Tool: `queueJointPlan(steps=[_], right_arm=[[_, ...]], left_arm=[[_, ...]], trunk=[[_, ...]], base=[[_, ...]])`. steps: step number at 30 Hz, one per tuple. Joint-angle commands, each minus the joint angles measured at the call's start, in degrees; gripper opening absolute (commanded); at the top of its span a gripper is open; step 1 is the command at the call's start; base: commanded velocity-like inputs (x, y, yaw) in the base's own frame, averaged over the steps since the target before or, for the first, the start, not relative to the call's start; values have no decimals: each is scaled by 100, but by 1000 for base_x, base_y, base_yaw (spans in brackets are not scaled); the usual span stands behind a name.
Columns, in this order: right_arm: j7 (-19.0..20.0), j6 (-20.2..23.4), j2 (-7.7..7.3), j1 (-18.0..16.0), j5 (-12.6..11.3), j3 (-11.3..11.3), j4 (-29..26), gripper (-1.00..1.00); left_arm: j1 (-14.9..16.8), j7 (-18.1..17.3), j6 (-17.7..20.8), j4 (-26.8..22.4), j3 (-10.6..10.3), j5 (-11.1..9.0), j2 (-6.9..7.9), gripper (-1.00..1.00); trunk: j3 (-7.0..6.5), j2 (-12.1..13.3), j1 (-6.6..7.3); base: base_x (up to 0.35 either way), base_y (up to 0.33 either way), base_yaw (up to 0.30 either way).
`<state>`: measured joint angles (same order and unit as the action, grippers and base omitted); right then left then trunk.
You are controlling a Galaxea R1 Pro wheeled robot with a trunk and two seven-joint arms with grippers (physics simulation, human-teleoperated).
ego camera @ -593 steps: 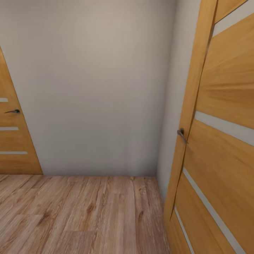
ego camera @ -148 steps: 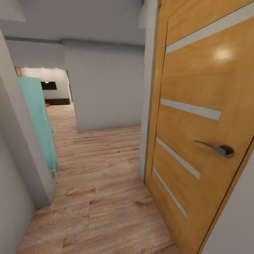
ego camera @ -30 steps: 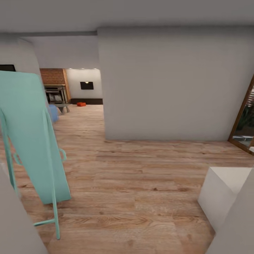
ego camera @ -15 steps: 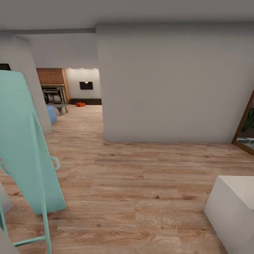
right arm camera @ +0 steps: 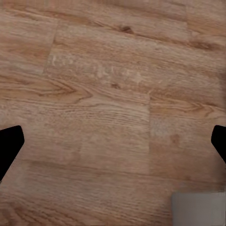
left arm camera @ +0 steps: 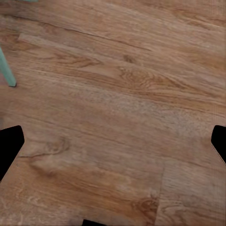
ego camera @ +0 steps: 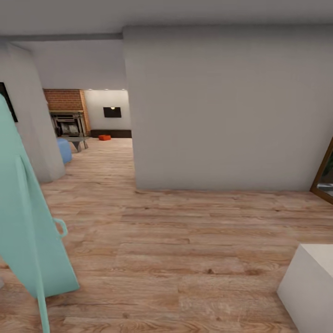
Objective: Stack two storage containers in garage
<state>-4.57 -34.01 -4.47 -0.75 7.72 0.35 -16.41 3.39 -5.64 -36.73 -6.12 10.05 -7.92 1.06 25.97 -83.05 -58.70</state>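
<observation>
Far down the hallway the living room point(ego camera: 92, 120) opens, with a brick fireplace point(ego camera: 67, 111). One small orange-red storage container point(ego camera: 104, 137) sits there on the wood floor by a dark low cabinet point(ego camera: 111, 133). In the left wrist view my left gripper point(left arm camera: 113, 146) is open over bare wood planks, its dark fingertips point(left arm camera: 9, 148) wide apart. Seen from the right wrist, my right gripper point(right arm camera: 113, 146) is open too, with nothing between its fingertips point(right arm camera: 9, 146). The garage is out of view.
A tall teal folded stand point(ego camera: 27, 222) leans close at the left. A white block point(ego camera: 310, 286) stands at the lower right. A grey wall point(ego camera: 222, 111) blocks the way ahead; the passage runs left of it. Blue sofa point(ego camera: 64, 150) and grey coffee table point(ego camera: 79, 140) lie beyond.
The whole view has advanced down the hallway: the teal stand has slid towards the left edge, the white block towards the right corner, and more of the living room shows.
</observation>
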Motion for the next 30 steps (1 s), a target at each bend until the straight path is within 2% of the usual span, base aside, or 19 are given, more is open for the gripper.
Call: queueJointPlan(steps=[1, 12, 23, 27, 30], right_arm=[[-49, -10, -1, -4, 60, 3, 5, 100], [-47, -16, -1, -4, 42, -3, 6, 100], [-48, -10, -2, -4, 13, -11, 7, 100], [-61, -24, -2, -4, 47, -17, 5, 100], [-68, -29, -2, -4, 54, -18, -11, 100]], left_arm=[[4, -53, -10, 6, 15, -60, -2, 100], [4, -49, -13, -13, 7, -56, -18, 100], [4, -42, 187, -379, -3, -39, -8, 100], [4, -52, 192, -406, -61, -39, -35, 100], [4, -43, 192, -407, -102, -33, 2, 100]], trunk=[[6, -3, -3], [6, -3, -3], [6, -3, -3], [6, -3, -3], [6, -3, -3]], base=[[329, 0, 0], [329, 0, 0], [329, 0, 0], [329, 0, 0], [329, 0, 0]])
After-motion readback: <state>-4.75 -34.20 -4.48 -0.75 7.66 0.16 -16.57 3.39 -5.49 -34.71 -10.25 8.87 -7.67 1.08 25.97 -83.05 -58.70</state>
